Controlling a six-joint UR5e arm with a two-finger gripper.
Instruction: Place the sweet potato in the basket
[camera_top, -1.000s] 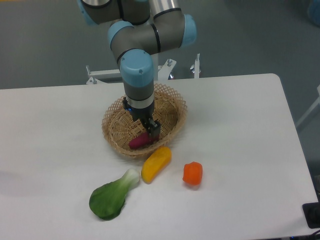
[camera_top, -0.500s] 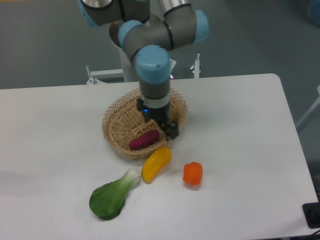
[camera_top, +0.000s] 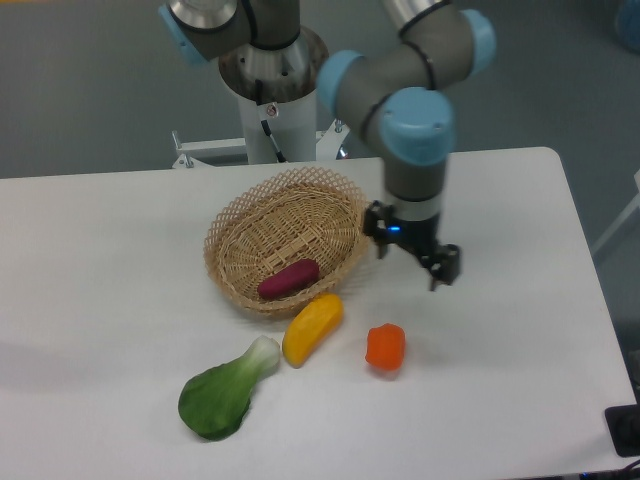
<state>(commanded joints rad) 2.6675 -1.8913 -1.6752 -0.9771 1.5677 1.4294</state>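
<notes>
The sweet potato (camera_top: 288, 279) is lying inside the wicker basket (camera_top: 240, 225), near its front wall. The gripper (camera_top: 436, 268) is hanging empty, fingers spread, right of the basket, clear of the delivered piece.

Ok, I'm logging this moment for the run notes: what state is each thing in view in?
sweet potato: lying inside the basket, free of the hand
basket: upright on the table
hand: right of the basket, holding nothing; open
yellow vegetable: on the table
orange vegetable: on the table
bok choy: lying on the table
</notes>
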